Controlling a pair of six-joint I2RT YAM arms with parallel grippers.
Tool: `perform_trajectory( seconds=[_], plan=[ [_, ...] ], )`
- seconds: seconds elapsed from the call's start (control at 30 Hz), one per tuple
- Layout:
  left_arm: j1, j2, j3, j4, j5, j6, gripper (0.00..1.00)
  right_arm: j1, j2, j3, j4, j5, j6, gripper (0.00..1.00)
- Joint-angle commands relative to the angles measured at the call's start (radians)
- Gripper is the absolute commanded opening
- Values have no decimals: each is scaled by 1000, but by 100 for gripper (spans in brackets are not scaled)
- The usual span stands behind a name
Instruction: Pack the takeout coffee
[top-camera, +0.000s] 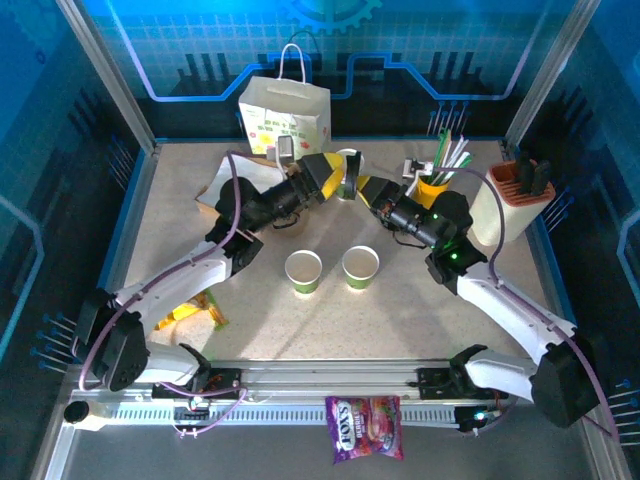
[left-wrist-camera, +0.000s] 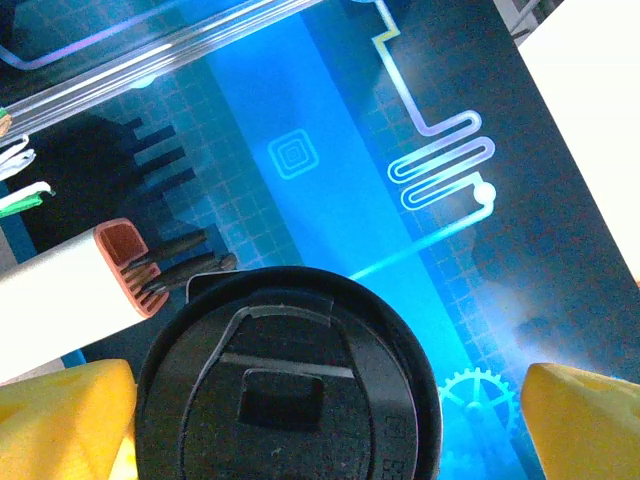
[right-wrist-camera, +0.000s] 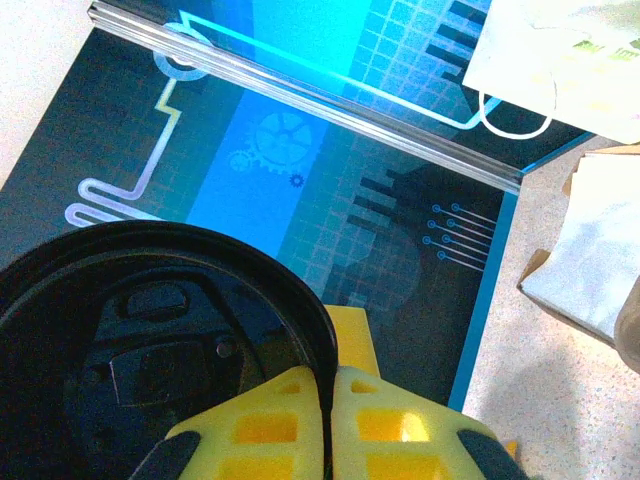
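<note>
Two lidless paper cups, white above and green below, stand side by side mid-table, one on the left (top-camera: 303, 270) and one on the right (top-camera: 360, 266). Both arms meet above the back of the table at a round black lid (top-camera: 349, 174). My right gripper (top-camera: 363, 186) is shut on the lid's rim, its yellow fingertips (right-wrist-camera: 290, 420) pinching the edge of the lid (right-wrist-camera: 150, 350). My left gripper (top-camera: 338, 178) is open, and the lid (left-wrist-camera: 290, 385) sits between its wide-spread fingers (left-wrist-camera: 60, 425), with a gap on the right side.
A white flower-printed paper bag (top-camera: 285, 115) stands at the back. A yellow cup of straws (top-camera: 438, 178) and a white holder with an orange top (top-camera: 512, 195) are back right. Paper napkins (top-camera: 215, 185) lie back left. A candy packet (top-camera: 365, 428) lies on the near rail.
</note>
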Motion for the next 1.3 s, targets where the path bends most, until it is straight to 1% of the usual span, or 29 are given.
perform_trajectory(
  seconds=[0.0, 0.27, 0.53, 0.7, 0.93, 1.27],
  plan=[
    [-7, 8, 32, 22, 22, -6, 100, 20, 10, 19, 80, 20, 24, 8],
    [-7, 7, 27, -8, -9, 29, 100, 29, 41, 18, 122, 22, 40, 8],
    [-7, 9, 24, -13, 1, 50, 90, 38, 71, 24, 149, 27, 53, 8],
    [-7, 7, 19, -33, -12, 64, 84, 40, 78, 27, 153, 31, 52, 7],
    [-7, 10, 18, -41, -12, 70, 79, 43, 80, 27, 147, 35, 37, 7],
    [-7, 5, 24, -83, -20, 96, 82, 45, 72, 39, 113, 50, 10, 7]
  ],
)
